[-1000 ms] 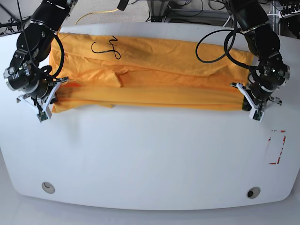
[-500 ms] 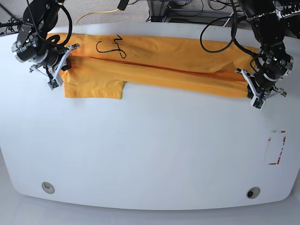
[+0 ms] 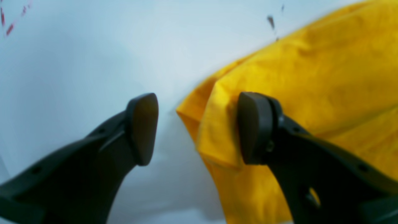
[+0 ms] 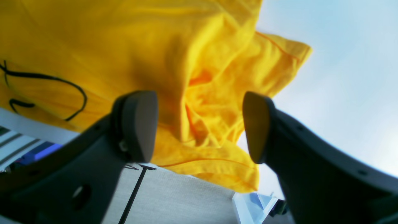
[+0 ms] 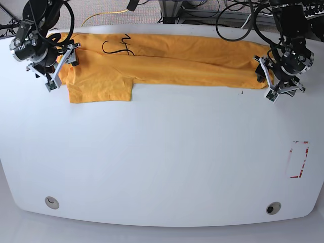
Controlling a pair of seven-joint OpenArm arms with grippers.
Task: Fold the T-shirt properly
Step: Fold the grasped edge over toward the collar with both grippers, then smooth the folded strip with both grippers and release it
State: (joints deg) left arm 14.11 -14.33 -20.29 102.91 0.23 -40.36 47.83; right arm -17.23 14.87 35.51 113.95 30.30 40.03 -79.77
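The soft orange-yellow cotton T-shirt (image 5: 167, 63) now lies as a long folded band along the white table's (image 5: 162, 162) far edge, carried farther back than half a second ago. Both grippers have let go: the left gripper (image 5: 276, 80) sits spread at the band's end, cloth corner beside one pad (image 3: 248, 127); the right gripper (image 5: 56, 65) gapes over the bunched sleeve (image 4: 217, 102). Black cursive lettering (image 5: 117, 46) faces up.
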